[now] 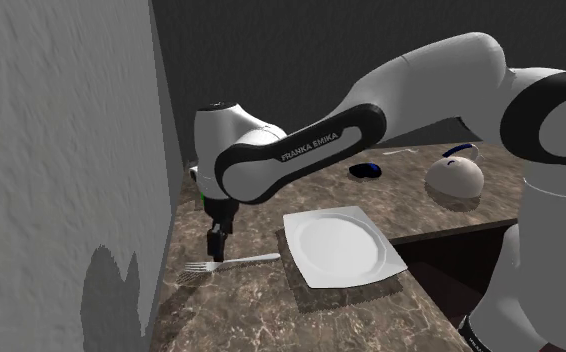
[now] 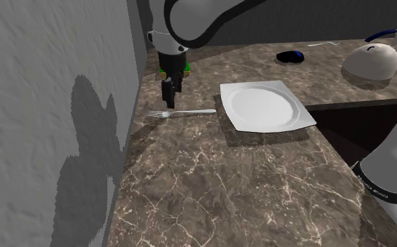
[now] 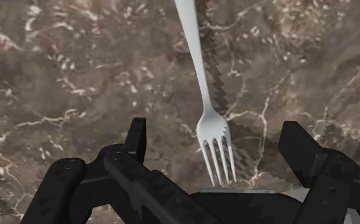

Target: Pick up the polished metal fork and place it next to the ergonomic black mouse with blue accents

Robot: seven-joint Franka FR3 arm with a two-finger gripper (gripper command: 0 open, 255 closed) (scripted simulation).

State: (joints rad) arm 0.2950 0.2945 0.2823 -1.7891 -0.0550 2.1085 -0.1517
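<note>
The fork (image 3: 203, 95) is a plain, pale silvery grey with a smooth, even sheen. It has four slim tines, a narrow neck and a slender handle that broadens gently toward its end. It lies flat on the brown marbled countertop (image 2: 211, 182), near the grey wall (image 1: 61, 150) at the left of the shoulder view. Its tines point toward that wall and its handle runs right, with the end just beside the near-left edge of a white, squarish plate (image 1: 341, 245) with a round well. A jagged shadow runs along the fork's side. The black gripper (image 3: 217, 145) hangs right over the tine end of the fork, pointing down. Its two fingers (image 3: 136, 135) stand wide apart with the tines between them, touching neither, so it has hold of nothing. The mouse (image 2: 290, 56), black with a blue patch, sits far back on the countertop beyond the plate, well apart from the fork. Near it, on its right in the second exterior view, is a white rounded object (image 2: 369, 61).
</note>
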